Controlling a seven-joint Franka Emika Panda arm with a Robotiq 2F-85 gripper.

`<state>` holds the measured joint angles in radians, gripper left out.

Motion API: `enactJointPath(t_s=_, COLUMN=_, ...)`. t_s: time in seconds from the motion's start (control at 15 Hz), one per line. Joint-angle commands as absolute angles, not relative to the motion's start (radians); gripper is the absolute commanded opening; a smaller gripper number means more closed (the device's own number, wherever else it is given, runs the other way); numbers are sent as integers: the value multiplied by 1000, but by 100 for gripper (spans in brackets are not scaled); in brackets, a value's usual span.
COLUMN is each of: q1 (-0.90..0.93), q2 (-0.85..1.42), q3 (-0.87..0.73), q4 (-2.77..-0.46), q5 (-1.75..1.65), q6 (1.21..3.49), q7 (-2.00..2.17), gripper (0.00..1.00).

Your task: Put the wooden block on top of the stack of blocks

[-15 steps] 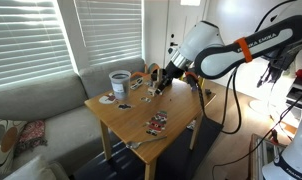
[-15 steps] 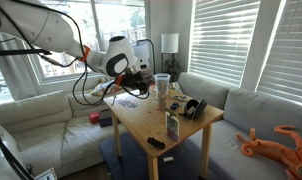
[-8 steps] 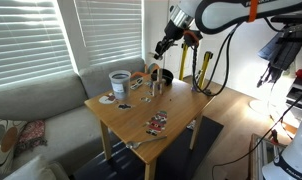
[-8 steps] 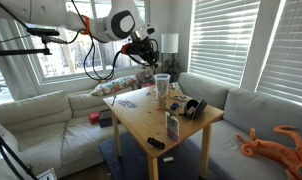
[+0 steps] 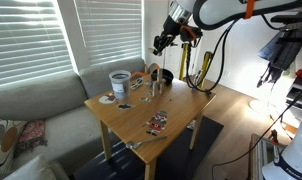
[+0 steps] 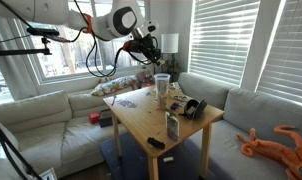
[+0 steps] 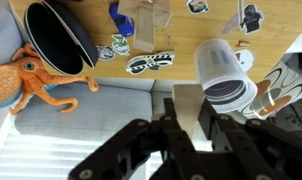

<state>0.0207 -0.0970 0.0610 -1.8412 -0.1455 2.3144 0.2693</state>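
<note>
My gripper [image 5: 159, 42] hangs high above the back of the wooden table [image 5: 181, 108]; it also shows in an exterior view [image 6: 146, 42]. In the wrist view the gripper [image 7: 189, 106] is shut on the wooden block [image 7: 189, 92], a pale tan piece held between the fingers. The stack of blocks [image 5: 154, 86] stands upright on the table, well below the gripper and next to the white tub [image 5: 119, 82]. From above the stack shows as a pale column [image 7: 149, 20] at the top of the wrist view.
The white tub [image 7: 226, 75] lies just under the gripper in the wrist view. Colourful cards [image 5: 156, 122] lie on the table. An open black case sits at the table's side. An orange octopus toy [image 6: 281, 140] lies on the grey couch [image 5: 51, 110].
The arm has risen from table height beside the stack to high above the table, with the block in the jaws. In the last half second it has barely shifted.
</note>
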Motion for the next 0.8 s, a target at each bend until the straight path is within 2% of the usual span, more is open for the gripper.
enactJointPath(t_s=0.0, q1=0, q2=-160, q3=73, q4=-1927, q5=-239, q6=2376, q7=509, gripper=7)
enactJointPath(t_s=0.4, q1=-66, q2=-273, q3=95, q4=-2046, q5=-460, q6=2281, q7=857, gripper=7)
enactJointPath(t_s=0.47, q1=-41, q2=-199, q3=80, q4=-1974, q5=-383, q6=2307, q7=754, gripper=28)
enactJointPath(t_s=0.6, q1=-60, q2=-236, q3=84, q4=-2011, q5=-422, q6=2293, q7=803, gripper=28)
enactJointPath(t_s=0.67, q1=-63, q2=-246, q3=85, q4=-2021, q5=-425, q6=2293, q7=809, gripper=7)
enactJointPath(t_s=0.73, q1=-60, q2=-219, q3=93, q4=-1999, q5=-429, q6=2269, q7=798, gripper=7)
